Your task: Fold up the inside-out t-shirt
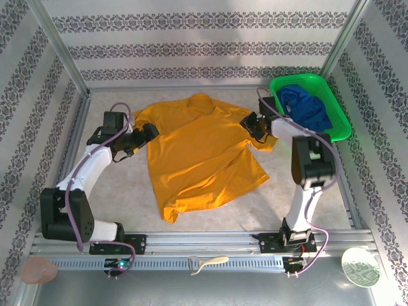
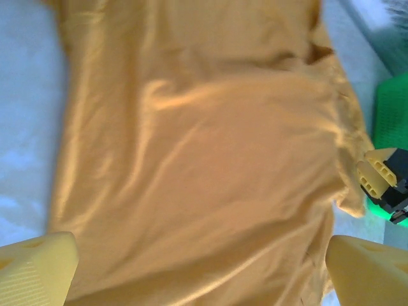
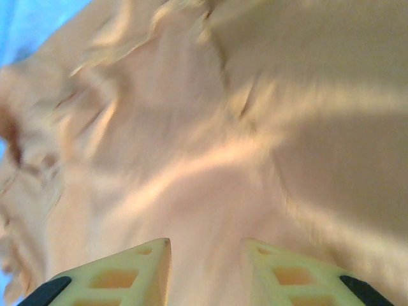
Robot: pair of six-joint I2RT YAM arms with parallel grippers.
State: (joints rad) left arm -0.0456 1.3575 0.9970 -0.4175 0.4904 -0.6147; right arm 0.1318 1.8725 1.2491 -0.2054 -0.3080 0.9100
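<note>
Top external: orange t-shirt on table

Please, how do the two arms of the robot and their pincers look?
The left arm and right arm have white links, black joints and a purple cable each. The pincer fingers are pale yellow wedges with hollow cells.

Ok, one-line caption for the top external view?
Orange t-shirt spread out on the table, left gripper and right gripper at its sleeves, dark blue garment in the green basket.
</note>
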